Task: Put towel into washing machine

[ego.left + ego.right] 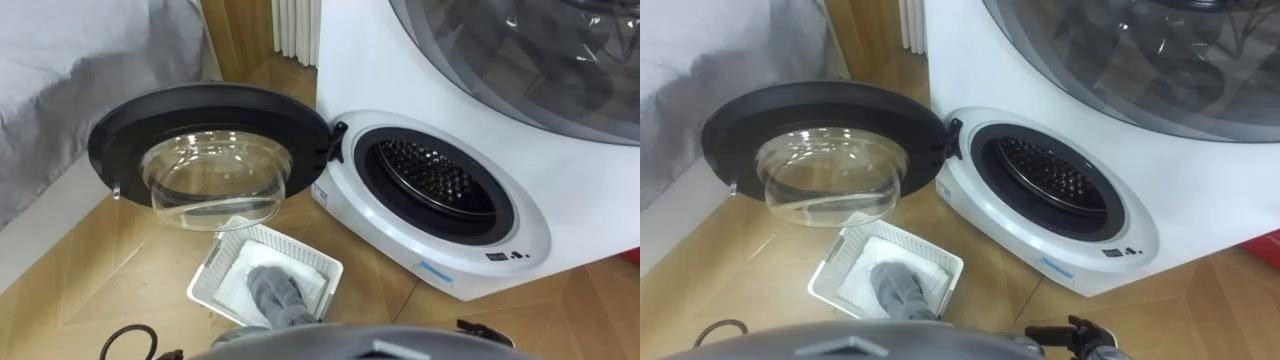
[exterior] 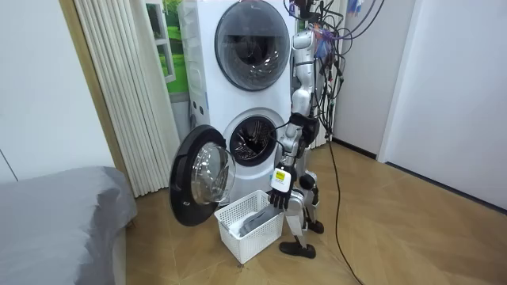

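A grey towel point(image 1: 278, 290) lies bunched in a white slatted basket point(image 1: 215, 265) on the wooden floor, just below the open round door point(image 1: 210, 140) of the lower washing machine. The drum opening point(image 1: 435, 180) gapes dark, with nothing seen inside it. In the room view I stand at the basket's point(image 2: 238, 237) right side, facing the machine. My left hand point(image 2: 279, 194) hangs with relaxed fingers just above the basket's near rim, apart from the towel point(image 2: 255, 220). A dark bit of my right hand point(image 1: 1072, 335) shows at the bottom edge of the right eye view.
A second machine point(image 2: 249, 36) is stacked on top of the washer. A bed with a grey cover point(image 1: 60, 80) stands to the left, with white vertical slats point(image 2: 119, 87) behind the door. A dark cable loop point(image 1: 130, 340) sticks out from my left arm at lower left.
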